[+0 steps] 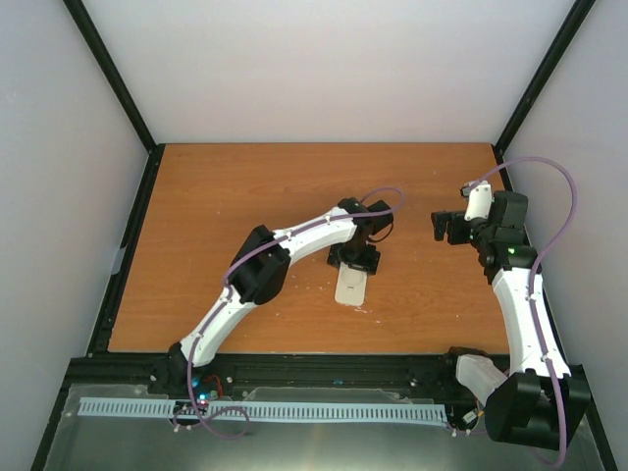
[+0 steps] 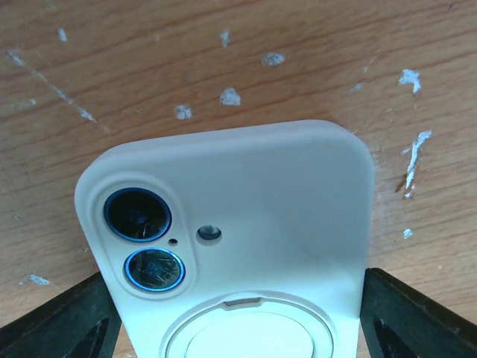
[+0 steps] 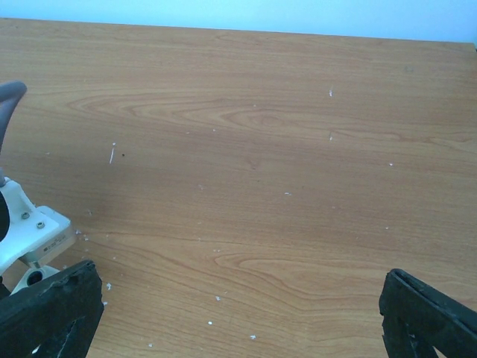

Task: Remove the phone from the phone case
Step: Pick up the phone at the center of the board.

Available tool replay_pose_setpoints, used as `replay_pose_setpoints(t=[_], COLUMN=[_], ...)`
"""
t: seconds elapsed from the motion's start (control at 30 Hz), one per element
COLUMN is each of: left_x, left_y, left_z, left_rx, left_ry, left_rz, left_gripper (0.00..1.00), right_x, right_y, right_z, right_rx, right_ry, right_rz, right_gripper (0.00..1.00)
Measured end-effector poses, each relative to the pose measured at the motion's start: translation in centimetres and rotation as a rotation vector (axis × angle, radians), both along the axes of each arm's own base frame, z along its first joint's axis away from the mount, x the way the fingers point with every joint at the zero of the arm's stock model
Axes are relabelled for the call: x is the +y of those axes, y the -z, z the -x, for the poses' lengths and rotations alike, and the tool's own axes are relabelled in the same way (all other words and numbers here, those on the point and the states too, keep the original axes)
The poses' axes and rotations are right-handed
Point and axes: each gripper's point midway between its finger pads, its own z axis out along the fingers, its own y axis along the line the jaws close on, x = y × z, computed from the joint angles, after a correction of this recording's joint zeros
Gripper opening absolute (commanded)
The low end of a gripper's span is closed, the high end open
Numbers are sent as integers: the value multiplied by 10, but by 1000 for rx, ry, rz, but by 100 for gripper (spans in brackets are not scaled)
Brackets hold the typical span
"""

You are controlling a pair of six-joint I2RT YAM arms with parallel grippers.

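Observation:
A white phone case (image 1: 351, 287) lies back up on the wooden table (image 1: 216, 206), with a round ring on its back. The phone sits inside it; only its two blue-rimmed lenses (image 2: 138, 215) show through the cutout. My left gripper (image 1: 354, 260) is down over the far end of the case. In the left wrist view the left gripper (image 2: 238, 306) straddles the case (image 2: 261, 186), and its black fingers (image 2: 67, 321) stand beside both long sides. My right gripper (image 1: 439, 226) hovers to the right, apart from the case. It stands open (image 3: 242, 306) over bare wood.
Black frame rails (image 1: 128, 245) and white walls bound the table on three sides. A purple cable (image 1: 564, 196) loops over the right arm. Part of the left arm's white wrist (image 3: 22, 231) shows at the left edge of the right wrist view.

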Motion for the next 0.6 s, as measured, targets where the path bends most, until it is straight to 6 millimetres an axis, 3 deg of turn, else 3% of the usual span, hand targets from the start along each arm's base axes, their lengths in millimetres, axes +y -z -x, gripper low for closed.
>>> replay_pose_setpoints(t=[0.2, 0.37, 0.6], left_x=[3, 4, 2], left_y=[1, 1, -3], left_z=[0, 1, 1], left_rx=[8, 10, 11], left_ry=[1, 10, 41], left_rz=[-20, -26, 4], left_gripper=[88, 64, 54], right_x=[0, 1, 4], right_y=[0, 0, 1], right_z=[0, 0, 0], right_rx=[-1, -1, 6], right_ry=[1, -6, -21], right_rz=[0, -5, -20], right_gripper=[100, 100, 100])
